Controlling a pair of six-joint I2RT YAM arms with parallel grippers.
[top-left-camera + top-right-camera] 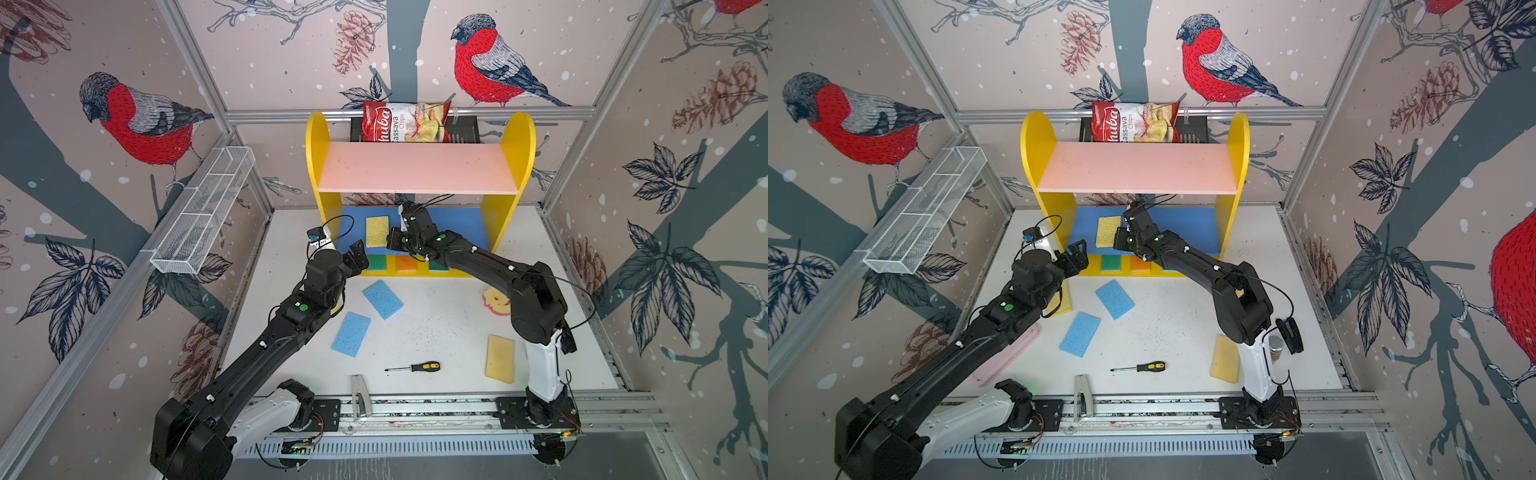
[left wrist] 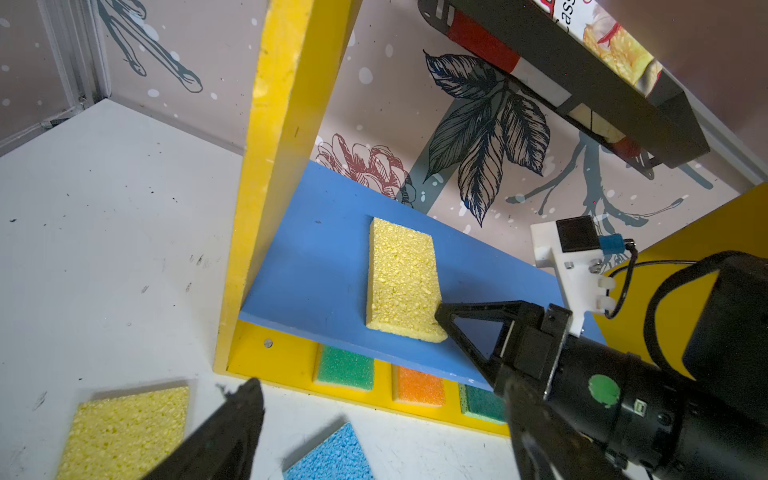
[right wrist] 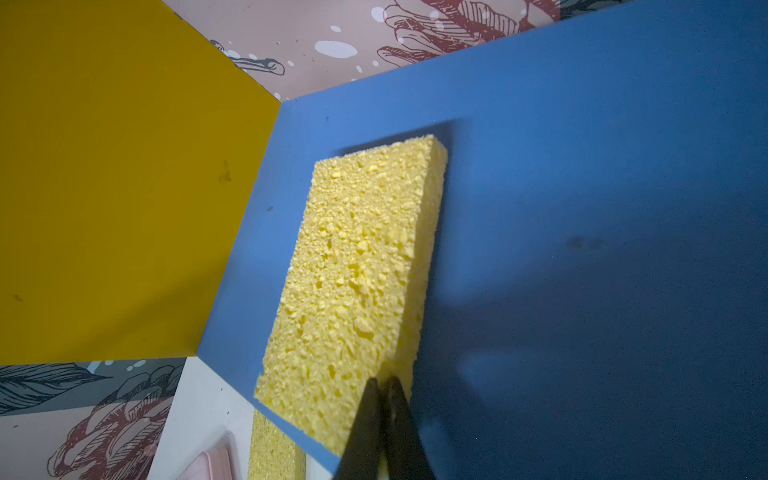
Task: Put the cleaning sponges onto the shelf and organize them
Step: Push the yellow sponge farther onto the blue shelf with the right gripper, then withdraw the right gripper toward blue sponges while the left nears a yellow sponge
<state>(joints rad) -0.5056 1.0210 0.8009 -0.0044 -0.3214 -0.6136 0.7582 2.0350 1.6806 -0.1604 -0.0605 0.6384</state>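
A yellow sponge (image 1: 377, 231) (image 3: 353, 266) lies flat on the blue middle board of the shelf (image 1: 519, 166). My right gripper (image 3: 382, 380) (image 1: 390, 243) is shut, its tips against that sponge's near corner. On the yellow base sit a green sponge (image 1: 376, 262), an orange sponge (image 1: 404, 264) and another green sponge (image 2: 482, 403). My left gripper (image 2: 382, 436) (image 1: 359, 257) hangs open in front of the shelf, holding nothing. On the table lie two blue sponges (image 1: 382, 299) (image 1: 351, 333), a yellow sponge (image 1: 500, 358), the round smiley sponge (image 1: 496, 300) and a yellow sponge (image 1: 1061, 305) under the left arm.
A screwdriver (image 1: 415, 367) and a metal tool (image 1: 359, 395) lie near the front rail. A chips bag (image 1: 405, 122) sits in the black basket behind the shelf. A white wire tray (image 1: 203, 212) hangs on the left wall. A pink tray (image 1: 1009, 353) lies under the left arm.
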